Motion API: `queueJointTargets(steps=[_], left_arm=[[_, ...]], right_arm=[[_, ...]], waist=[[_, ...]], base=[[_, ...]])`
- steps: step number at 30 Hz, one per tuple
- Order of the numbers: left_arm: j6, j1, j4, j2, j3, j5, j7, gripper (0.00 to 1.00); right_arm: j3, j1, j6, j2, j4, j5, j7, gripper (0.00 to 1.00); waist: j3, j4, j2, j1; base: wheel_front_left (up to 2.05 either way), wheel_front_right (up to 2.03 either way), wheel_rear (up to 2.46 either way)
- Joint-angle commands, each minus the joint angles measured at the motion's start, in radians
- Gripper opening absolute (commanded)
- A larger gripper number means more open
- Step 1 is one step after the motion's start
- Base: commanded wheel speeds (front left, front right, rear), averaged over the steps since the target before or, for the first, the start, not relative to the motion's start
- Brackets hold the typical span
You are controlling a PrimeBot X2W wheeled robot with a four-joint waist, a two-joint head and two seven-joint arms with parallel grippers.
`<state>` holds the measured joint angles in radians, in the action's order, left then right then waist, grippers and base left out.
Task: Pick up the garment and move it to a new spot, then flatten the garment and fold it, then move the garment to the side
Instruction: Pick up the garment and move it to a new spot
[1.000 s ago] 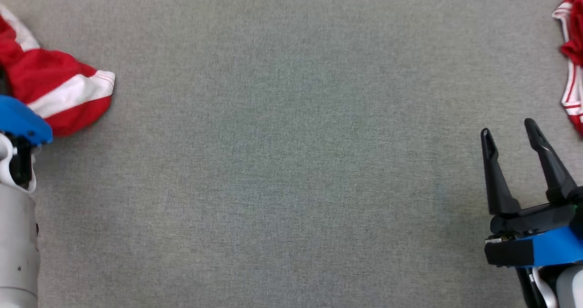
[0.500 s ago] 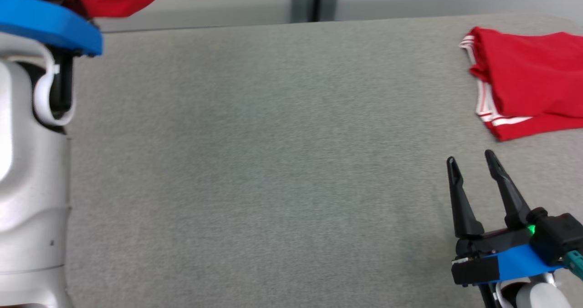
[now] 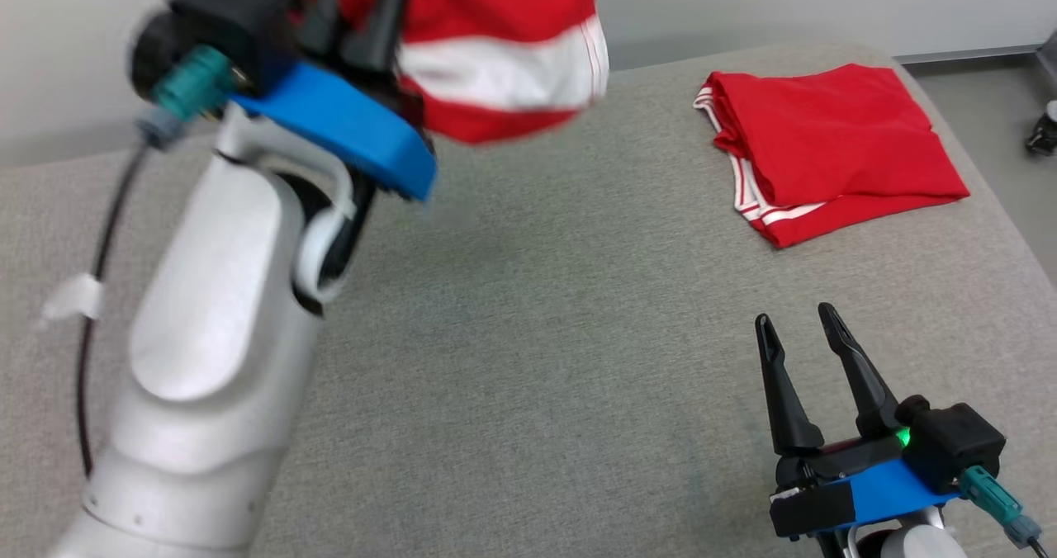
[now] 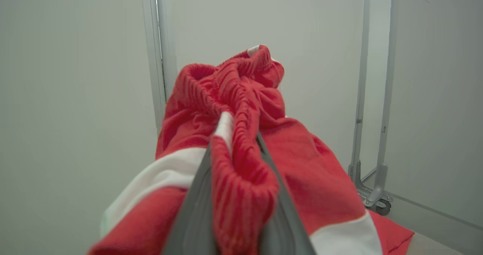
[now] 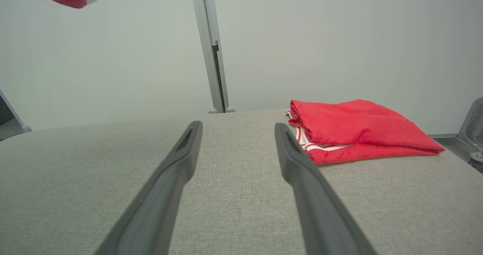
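Left gripper [image 4: 237, 149] clenched on bunched red garment with broad white stripe [image 3: 495, 63], garment raised clear above far left of grey fabric-covered table [image 3: 528, 335], right gripper [image 3: 795, 320] released, fingers spread, low over near right, folded red garment with white trim [image 3: 834, 141] lying far right.

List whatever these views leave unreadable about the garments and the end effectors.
- Held garment: head view, top edge cuts it off, and it is blurred; its whole shape is unknown.
- Left end effector: left wrist view, bunched cloth covers its fingertips.
- Folded garment: right wrist view, a finger of the right end effector covers its near corner.
- Dark object: head view, right edge crops it; too small to name.
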<state>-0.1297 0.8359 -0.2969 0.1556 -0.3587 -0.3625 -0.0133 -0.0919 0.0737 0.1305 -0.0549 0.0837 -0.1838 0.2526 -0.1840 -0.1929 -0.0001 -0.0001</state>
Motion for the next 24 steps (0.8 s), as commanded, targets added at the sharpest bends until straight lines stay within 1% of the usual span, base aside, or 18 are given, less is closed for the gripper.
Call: queueJointTargets(steps=[1, 5, 9, 13, 18, 19, 20, 21, 24], left_arm=[[0.0, -0.036, -0.011, -0.006, -0.011, -0.008, -0.009, 0.0], [0.005, -0.129, -0.051, -0.026, -0.05, -0.01, -0.025, 0.0], [0.021, -0.244, -0.099, -0.047, -0.054, -0.042, -0.056, 0.0], [0.032, -0.353, -0.147, -0.051, -0.067, -0.057, -0.086, 0.0], [0.036, -0.453, -0.216, -0.066, -0.097, -0.07, -0.11, 0.0], [0.036, -0.464, -0.232, -0.07, -0.1, -0.076, -0.118, 0.19], [0.038, -0.471, -0.246, -0.072, -0.108, -0.071, -0.124, 0.92], [0.037, -0.477, -0.26, -0.075, -0.116, -0.067, -0.131, 1.0], [0.038, -0.478, -0.283, -0.083, -0.13, -0.068, -0.164, 1.0]], right_arm=[[-0.002, 0.001, 0.001, 0.004, 0.007, -0.006, 0.008, 1.0], [0.0, -0.009, 0.001, 0.005, 0.017, -0.009, 0.011, 1.0], [-0.005, -0.013, 0.001, 0.004, 0.026, -0.016, 0.013, 1.0], [0.0, -0.019, 0.001, 0.004, 0.031, -0.016, 0.014, 1.0], [0.009, -0.026, 0.001, 0.004, 0.034, -0.011, 0.014, 1.0], [0.006, -0.028, 0.0, 0.004, 0.034, -0.011, 0.014, 1.0], [0.005, -0.029, 0.001, 0.004, 0.035, -0.01, 0.014, 1.0], [0.004, -0.03, 0.0, 0.004, 0.036, -0.009, 0.014, 1.0], [0.008, -0.037, 0.0, 0.004, 0.04, -0.008, 0.014, 1.0]], waist=[[0.012, -0.011, 0.0001, 0.0001], [0.018, -0.014, 0.0001, 0.0001], [0.027, -0.017, 0.0001, 0.0001], [0.038, -0.011, 0.0001, 0.0001], [0.046, 0.008, 0.0001, 0.0001], [0.048, 0.012, 0.0001, 0.0001], [0.05, 0.015, 0.0001, 0.0001], [0.052, 0.019, 0.0001, 0.0001], [0.061, 0.031, 0.0001, 0.0001]], base=[[0.0, 0.0, 0.0], [0.0, 0.0, 0.0], [0.0, 0.0, 0.0], [0.0, 0.0, 0.0], [0.0, 0.0, 0.0], [0.0, 0.0, 0.0], [0.0, 0.0, 0.0], [0.0, 0.0, 0.0], [0.0, 0.0, 0.0]])
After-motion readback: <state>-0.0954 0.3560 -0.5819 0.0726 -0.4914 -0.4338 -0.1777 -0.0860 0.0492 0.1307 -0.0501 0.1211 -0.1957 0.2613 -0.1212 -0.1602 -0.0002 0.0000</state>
